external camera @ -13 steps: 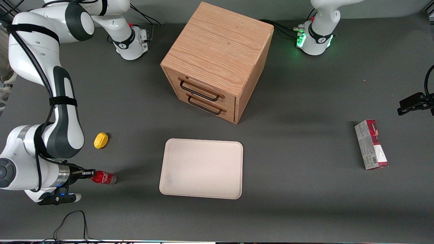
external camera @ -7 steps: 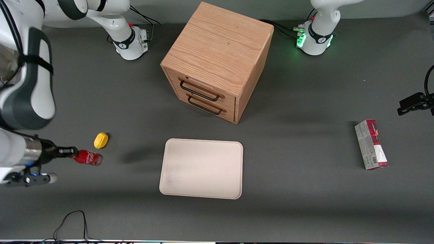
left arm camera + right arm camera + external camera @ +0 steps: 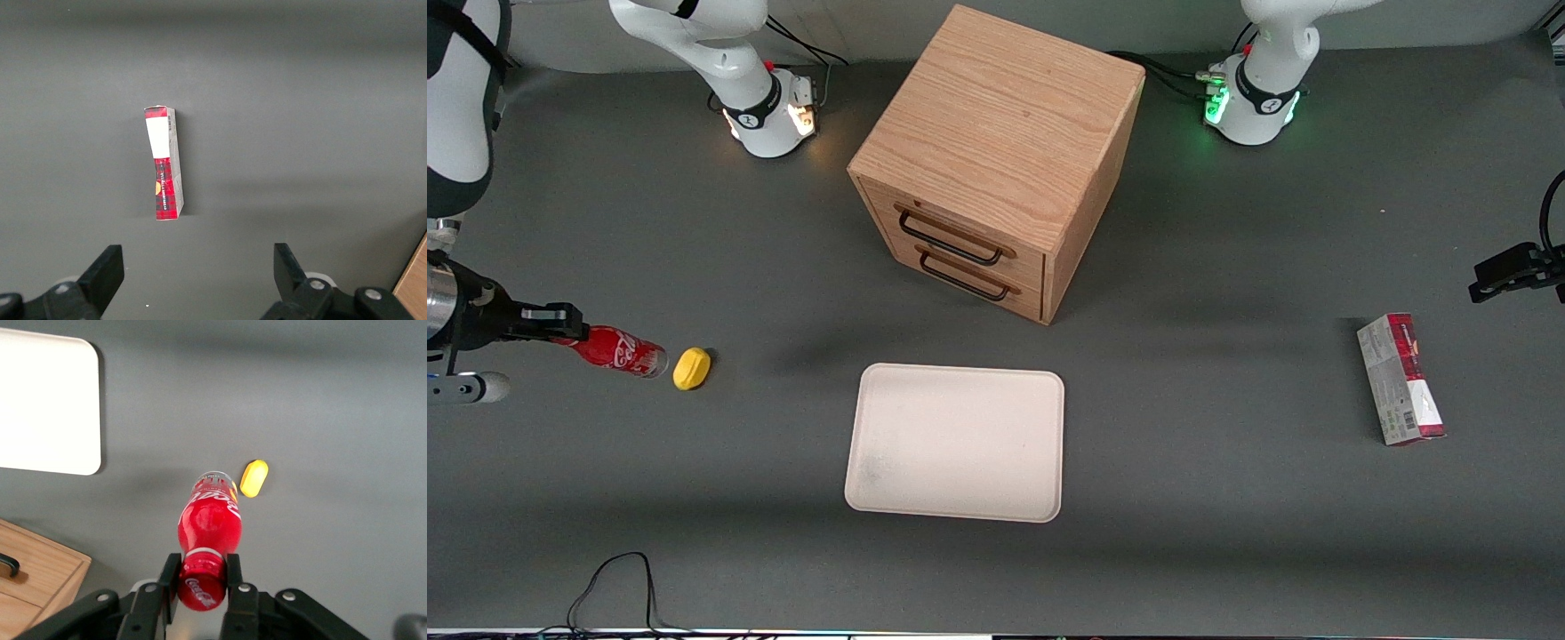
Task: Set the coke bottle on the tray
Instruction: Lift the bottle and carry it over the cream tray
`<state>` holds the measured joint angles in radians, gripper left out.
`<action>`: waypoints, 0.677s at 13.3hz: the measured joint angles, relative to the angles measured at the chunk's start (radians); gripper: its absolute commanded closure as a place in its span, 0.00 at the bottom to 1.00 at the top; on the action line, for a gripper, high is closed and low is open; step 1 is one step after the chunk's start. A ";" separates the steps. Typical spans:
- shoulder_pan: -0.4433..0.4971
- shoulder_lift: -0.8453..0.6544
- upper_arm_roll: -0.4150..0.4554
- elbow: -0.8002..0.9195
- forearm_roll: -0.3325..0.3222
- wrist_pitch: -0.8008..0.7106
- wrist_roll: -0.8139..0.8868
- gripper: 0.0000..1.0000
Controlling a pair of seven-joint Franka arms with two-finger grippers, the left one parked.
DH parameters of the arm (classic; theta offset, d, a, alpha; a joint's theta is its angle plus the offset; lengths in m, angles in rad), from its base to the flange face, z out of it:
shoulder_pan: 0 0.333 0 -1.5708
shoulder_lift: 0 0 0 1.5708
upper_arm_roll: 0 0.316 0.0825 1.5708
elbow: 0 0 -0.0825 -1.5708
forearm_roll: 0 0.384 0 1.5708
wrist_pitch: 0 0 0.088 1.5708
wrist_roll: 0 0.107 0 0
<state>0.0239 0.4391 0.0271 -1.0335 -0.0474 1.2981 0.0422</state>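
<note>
Dark grey counter (image 3: 1227, 551) carries everything in sight. At the working arm's end of it, the pincer (image 3: 560, 324) is clamped on the capped neck of the coke bottle (image 3: 618, 350); the wrist view shows a finger pressed on either side of the red cap (image 3: 200, 587), with the bottle's body hanging free above the counter. The bottle looks lifted clear, its base well above the level of the yellow object (image 3: 692, 368).

Toward the middle of the counter lies the tray (image 3: 956, 442), bare and well apart from the bottle, in front of the wooden drawer cabinet (image 3: 996, 160).

By this judgement the pick is done and the carry is in hand. Next, the load must travel sideways over the tray, passing the yellow object without knocking it, then descend until the base rests inside the rim before letting go.
</note>
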 measured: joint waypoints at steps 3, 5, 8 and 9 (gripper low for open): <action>0.067 0.047 0.022 0.011 0.001 0.038 0.148 0.74; 0.110 0.104 0.058 0.031 0.002 0.106 0.279 0.74; 0.175 0.199 0.096 0.040 0.002 0.260 0.474 0.74; 0.197 0.230 0.099 0.042 0.002 0.314 0.521 0.73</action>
<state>0.2210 0.6686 0.1263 -0.9920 -0.0457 1.6119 0.5628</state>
